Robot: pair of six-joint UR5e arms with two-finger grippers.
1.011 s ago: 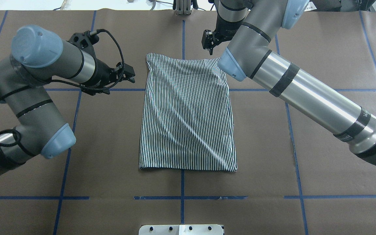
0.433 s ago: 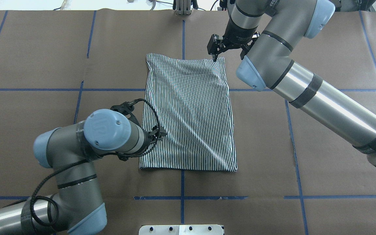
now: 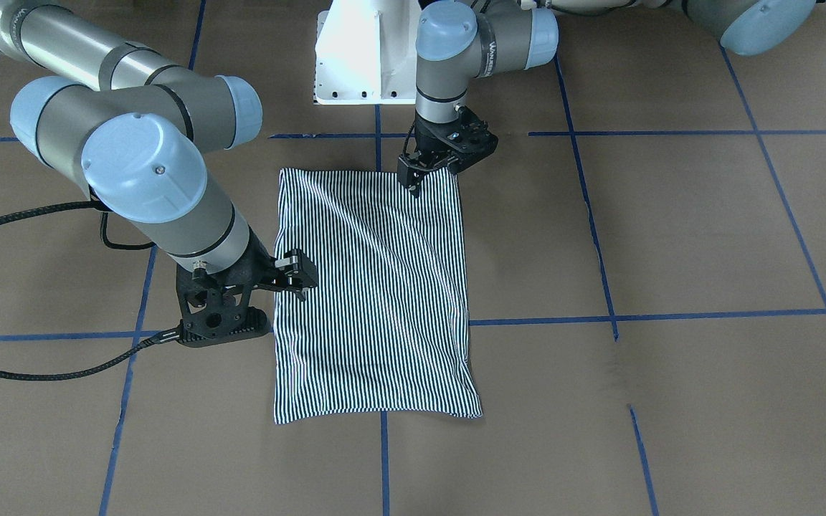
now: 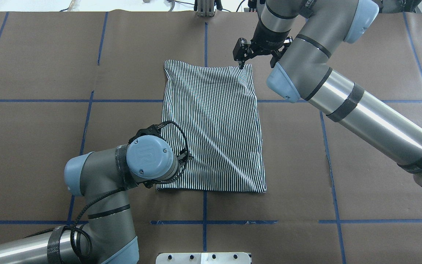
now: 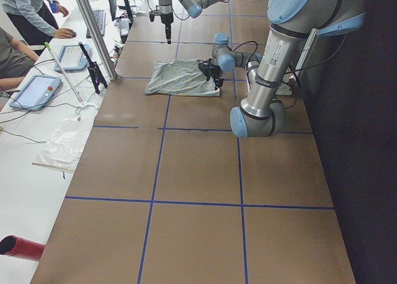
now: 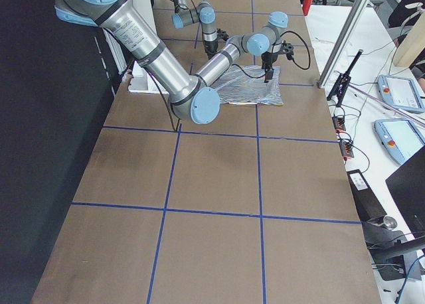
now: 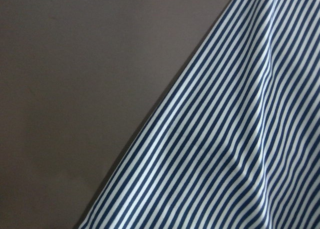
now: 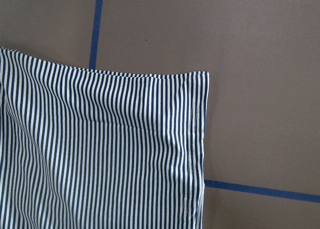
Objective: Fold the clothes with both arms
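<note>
hidden: left gripper (image 3: 414, 185) under its wrist overhead, at 7 o'clock corner of folded navy-and-white striped shirt (image 4: 211, 124); right gripper (image 4: 241, 65) at 1 o'clock corner; both openings unreadable | count: 1 shirt, 2 grippers

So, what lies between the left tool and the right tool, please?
Only the striped shirt itself, creased diagonally; nothing else lies between the left tool and the right tool. The overhead and front-facing views show it.
</note>
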